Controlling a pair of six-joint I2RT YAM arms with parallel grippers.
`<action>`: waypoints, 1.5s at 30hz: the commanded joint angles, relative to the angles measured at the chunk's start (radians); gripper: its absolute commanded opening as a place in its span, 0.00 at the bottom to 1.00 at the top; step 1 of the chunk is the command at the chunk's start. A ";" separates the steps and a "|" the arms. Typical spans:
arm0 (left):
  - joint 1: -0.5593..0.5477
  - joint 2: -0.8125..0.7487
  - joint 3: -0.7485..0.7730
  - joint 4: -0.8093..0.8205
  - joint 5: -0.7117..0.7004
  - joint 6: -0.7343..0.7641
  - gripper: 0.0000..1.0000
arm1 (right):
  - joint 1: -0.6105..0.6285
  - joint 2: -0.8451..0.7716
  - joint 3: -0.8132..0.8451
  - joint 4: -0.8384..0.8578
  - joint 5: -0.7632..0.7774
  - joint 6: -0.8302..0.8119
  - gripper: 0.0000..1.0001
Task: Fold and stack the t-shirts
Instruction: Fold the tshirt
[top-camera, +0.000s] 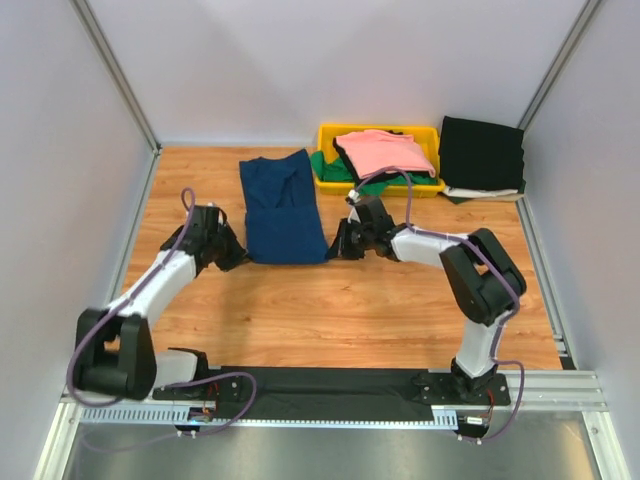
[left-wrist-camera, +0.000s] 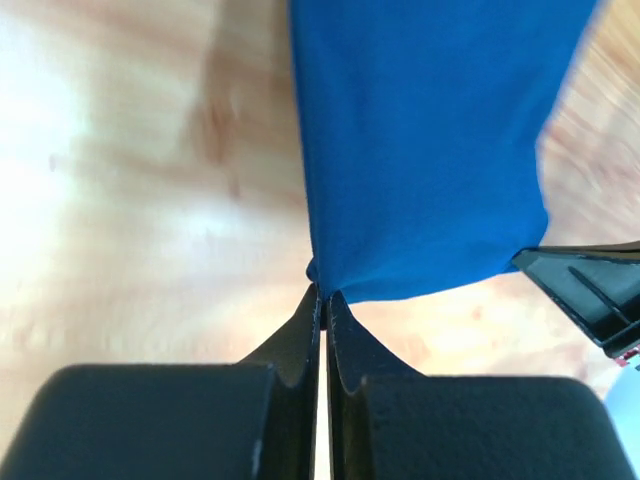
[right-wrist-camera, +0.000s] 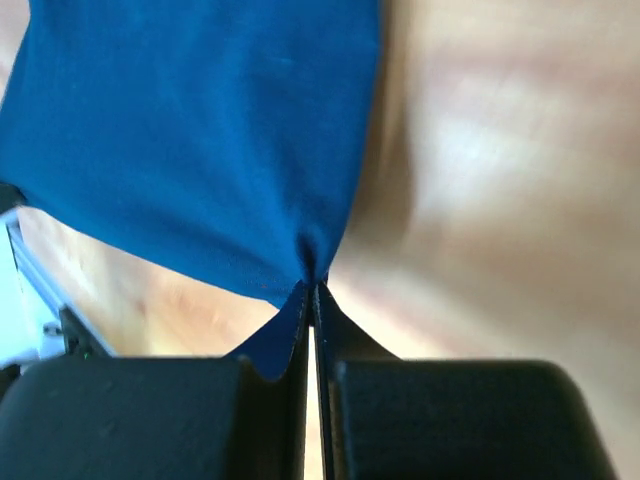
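Note:
A navy blue t-shirt (top-camera: 282, 208) lies folded into a long strip on the wooden table, running from the back toward the front. My left gripper (top-camera: 240, 255) is shut on its near left corner, and my right gripper (top-camera: 335, 247) is shut on its near right corner. In the left wrist view the blue cloth (left-wrist-camera: 420, 150) is pinched at the tips of the left gripper (left-wrist-camera: 323, 293). The right wrist view shows the same cloth (right-wrist-camera: 200, 130) bunched where the right gripper (right-wrist-camera: 312, 283) clamps it. A pink t-shirt (top-camera: 385, 152) and a green one (top-camera: 328, 166) lie in the bin. A black t-shirt (top-camera: 482, 152) lies folded at the back right.
The yellow plastic bin (top-camera: 428, 188) stands at the back centre against the wall. White walls with metal frame posts close in the table on three sides. Bare wood stretches between the shirt and the arm bases at the near edge.

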 joint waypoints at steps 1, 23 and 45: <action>-0.008 -0.186 -0.077 -0.147 -0.004 -0.004 0.00 | 0.067 -0.182 -0.072 -0.071 0.090 -0.014 0.00; -0.014 -0.658 0.019 -0.623 0.028 0.037 0.00 | 0.399 -0.563 -0.050 -0.541 0.489 0.123 0.00; 0.088 -0.008 0.512 -0.568 0.097 0.143 0.00 | 0.113 -0.008 0.638 -0.823 0.201 -0.118 0.00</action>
